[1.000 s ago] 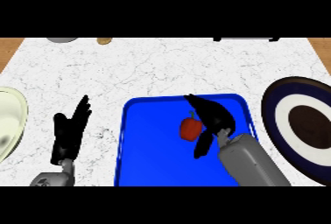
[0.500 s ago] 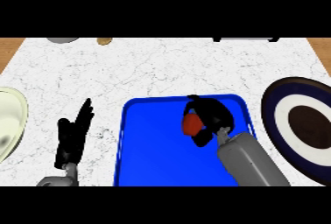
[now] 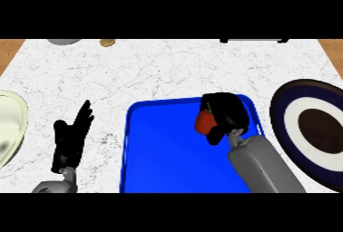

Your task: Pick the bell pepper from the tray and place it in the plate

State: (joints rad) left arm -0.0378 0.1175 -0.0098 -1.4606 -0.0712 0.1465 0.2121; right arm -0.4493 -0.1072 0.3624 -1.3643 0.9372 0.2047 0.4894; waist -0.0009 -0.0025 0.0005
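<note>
A red bell pepper [image 3: 203,122] shows over the far right part of the blue tray [image 3: 167,149]. My right hand [image 3: 225,114] is curled round it and hides part of it. The dark blue plate [image 3: 313,131] with a white ring and a brown middle lies at the right edge, just beyond the tray. At the lower left my left hand [image 3: 71,140] rests open over the counter, fingers pointing up.
A pale yellow-green plate [image 3: 8,129] sits at the left edge. At the counter's far edge lie a grey object [image 3: 64,41] and a small brown one [image 3: 106,43]. White marble counter [image 3: 167,72] stretches behind the tray.
My right hand has closed round the bell pepper and moved up and slightly right with it. The left hand has stayed in about the same place.
</note>
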